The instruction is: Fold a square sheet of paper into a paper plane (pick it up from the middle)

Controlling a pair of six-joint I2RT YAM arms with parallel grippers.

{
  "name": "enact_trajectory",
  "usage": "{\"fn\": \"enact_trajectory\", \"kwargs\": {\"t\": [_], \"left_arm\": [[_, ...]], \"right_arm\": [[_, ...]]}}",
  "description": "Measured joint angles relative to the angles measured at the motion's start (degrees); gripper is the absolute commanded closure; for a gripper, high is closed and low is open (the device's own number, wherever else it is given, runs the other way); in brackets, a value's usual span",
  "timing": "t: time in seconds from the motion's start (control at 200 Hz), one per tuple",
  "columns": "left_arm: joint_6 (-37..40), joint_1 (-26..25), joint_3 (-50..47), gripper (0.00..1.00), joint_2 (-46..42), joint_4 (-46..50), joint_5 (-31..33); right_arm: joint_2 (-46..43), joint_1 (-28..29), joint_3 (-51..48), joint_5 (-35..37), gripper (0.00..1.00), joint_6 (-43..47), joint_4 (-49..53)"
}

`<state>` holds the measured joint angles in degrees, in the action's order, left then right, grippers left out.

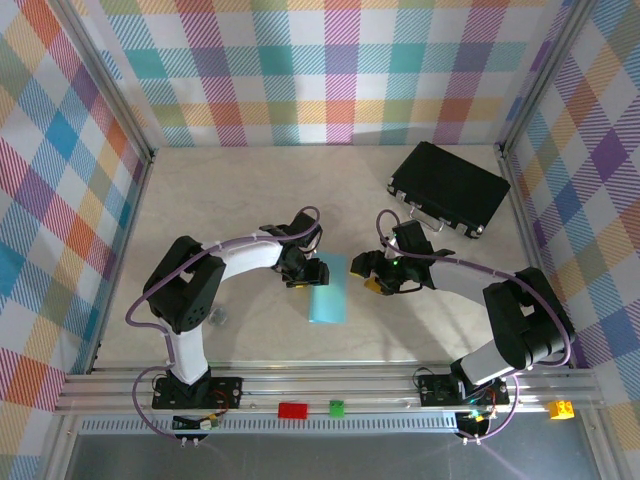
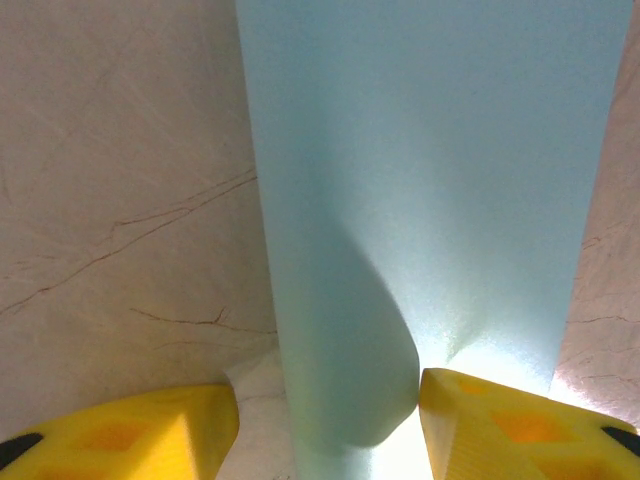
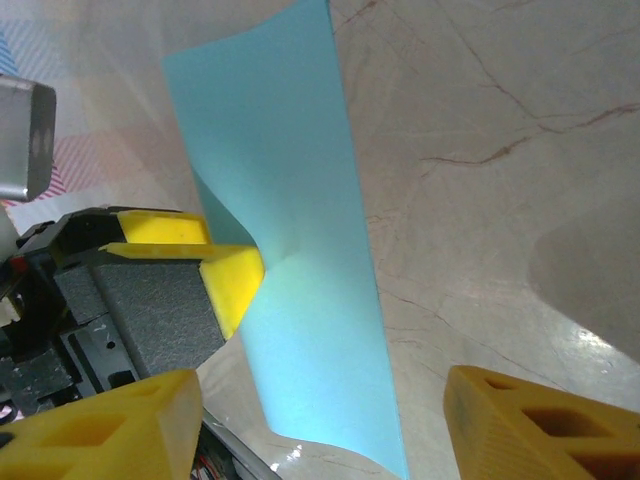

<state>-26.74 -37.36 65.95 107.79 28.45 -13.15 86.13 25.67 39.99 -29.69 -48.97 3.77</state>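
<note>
A thin light-blue square sheet of paper lies near the middle of the table. From above it shows as a narrow rectangle, and its left edge is raised in a soft curl. I judge it almost weightless, limp and quick to crease, so a light pinch at the middle of an edge suits it best. My left pincer stands apart astride that curl, one finger touching it. My right pincer gapes just right of the sheet, holding nothing.

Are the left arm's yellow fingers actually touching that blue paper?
Touching. The right wrist view shows one of the left fingers pressing its yellow tip into the square sheet of paper, which creases there.
</note>
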Motion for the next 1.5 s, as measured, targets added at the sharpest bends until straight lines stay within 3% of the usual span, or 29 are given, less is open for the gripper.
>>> {"fn": "enact_trajectory", "kwargs": {"t": [0.175, 0.84, 0.94, 1.055, 1.5], "left_arm": [[0.2, 0.0, 0.0, 0.44, 0.0, 0.0, 0.0], [-1.9, 0.0, -0.5, 0.45, 0.0, -0.7, 0.3], [-1.4, 0.0, -0.5, 0.45, 0.0, -0.7, 0.3], [-1.0, 0.0, -0.5, 0.45, 0.0, -0.7, 0.3], [0.0, 0.0, -0.4, 0.43, 0.2, -0.6, 0.0]], "right_arm": [[0.6, 0.6, 0.0, -0.3, 0.50, -0.1, -1.1], [1.1, 1.0, 0.2, -0.3, 0.55, -0.2, -1.2], [1.1, 1.0, 0.5, -0.4, 0.67, 0.0, -1.2], [1.3, 1.1, 0.8, -0.4, 0.75, -0.4, -1.4], [2.3, 1.9, 1.6, 0.1, 0.75, -0.3, -1.2]]}}
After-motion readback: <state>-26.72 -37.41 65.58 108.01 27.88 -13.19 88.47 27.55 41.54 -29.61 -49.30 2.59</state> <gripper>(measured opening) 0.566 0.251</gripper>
